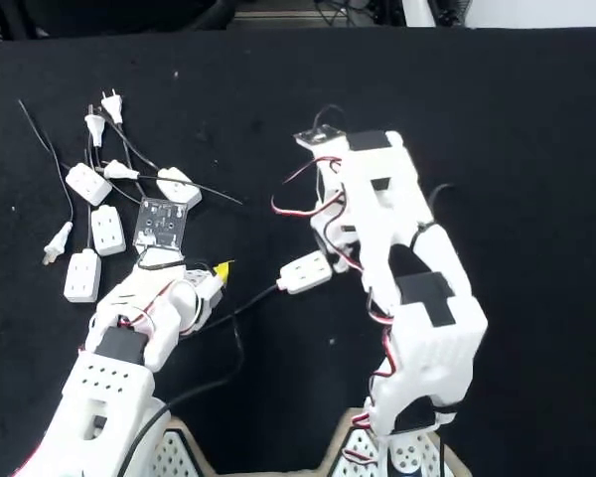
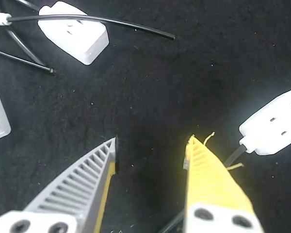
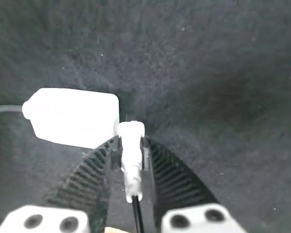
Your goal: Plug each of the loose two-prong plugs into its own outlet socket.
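A black, felt-like cloth covers the worktop from edge to edge, matte and dotted with faint pale specks of lint. Beyond its far edge lies a dim strip of room with dark cables, and a white surface past the far right corner. A tan board sits at the near edge.

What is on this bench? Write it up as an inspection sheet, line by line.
Surface: black cloth covers the table.
Job's things: plug held against a socket, seating not visible; four more sockets and loose plugs grouped beyond the left arm.
Clutter: nothing seen.
Claws: left claw open, holding nothing; right claw shut on the plug.
Cables: black leads cross among the sockets.
Surroundings: floor beyond the far edge, details unclear.
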You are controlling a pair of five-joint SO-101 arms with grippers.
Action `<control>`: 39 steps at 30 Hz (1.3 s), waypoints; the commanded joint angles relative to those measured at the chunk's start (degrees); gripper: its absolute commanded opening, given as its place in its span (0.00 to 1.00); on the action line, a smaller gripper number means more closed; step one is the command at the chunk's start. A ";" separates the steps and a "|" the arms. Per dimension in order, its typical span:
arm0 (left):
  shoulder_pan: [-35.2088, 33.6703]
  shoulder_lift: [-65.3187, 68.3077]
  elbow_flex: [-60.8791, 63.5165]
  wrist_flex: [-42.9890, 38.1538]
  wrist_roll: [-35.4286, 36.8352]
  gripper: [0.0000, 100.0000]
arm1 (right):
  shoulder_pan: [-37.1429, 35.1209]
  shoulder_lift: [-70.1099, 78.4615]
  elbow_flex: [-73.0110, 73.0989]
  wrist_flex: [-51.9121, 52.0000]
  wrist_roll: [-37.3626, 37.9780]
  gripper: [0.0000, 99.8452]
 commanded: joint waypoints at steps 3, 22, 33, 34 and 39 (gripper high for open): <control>0.66 -0.79 -0.66 -0.62 -0.35 0.23 | -0.53 -1.10 -2.95 0.00 0.26 0.01; 0.66 -0.79 -0.66 -0.70 -0.44 0.23 | -6.33 -14.02 -2.42 5.27 -3.78 0.01; 0.31 -0.79 -0.66 -0.70 -0.44 0.23 | -10.29 -13.93 -0.40 4.40 -4.75 0.01; 0.31 -0.79 -0.66 -0.70 -0.44 0.23 | -10.37 -13.93 0.22 3.87 -4.75 0.01; 0.22 -0.79 -0.66 -0.62 -0.44 0.23 | -10.20 -13.93 3.38 1.32 -4.75 0.01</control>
